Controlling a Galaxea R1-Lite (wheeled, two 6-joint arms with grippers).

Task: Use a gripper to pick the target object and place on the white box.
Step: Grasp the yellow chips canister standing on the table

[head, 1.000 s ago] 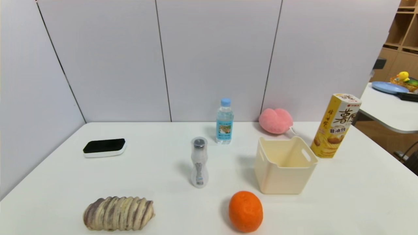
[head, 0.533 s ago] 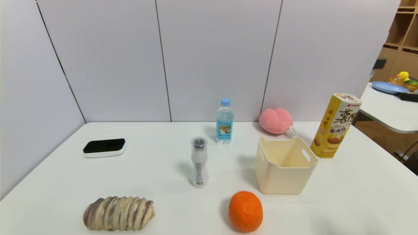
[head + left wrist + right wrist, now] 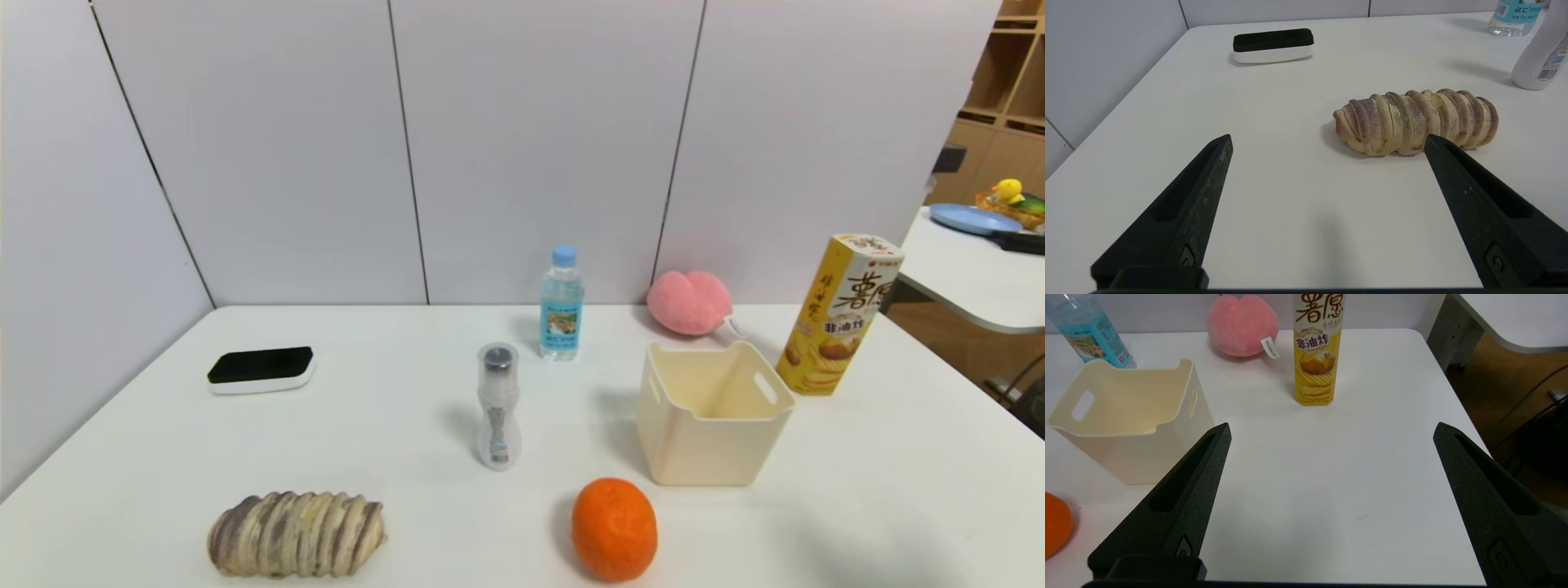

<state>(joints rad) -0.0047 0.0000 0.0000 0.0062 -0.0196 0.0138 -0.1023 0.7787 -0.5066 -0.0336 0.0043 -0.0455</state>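
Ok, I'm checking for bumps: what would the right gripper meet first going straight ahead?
Probably the yellow chip carton, roughly ahead of the open right gripper, though depth is unclear.

Head camera looks forward and down over the tabletop [image 3: 392, 441]. Wrist cameras look closer, across its left and right parts; head and right share the bin [image 3: 710, 433].

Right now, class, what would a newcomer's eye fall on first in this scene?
Probably the orange, a vivid ball at the table's near edge, in front of the bin and a little to its left. Next, the tall yellow carton, standing behind the bin to the right. Then the pink plush, at the back near the wall.
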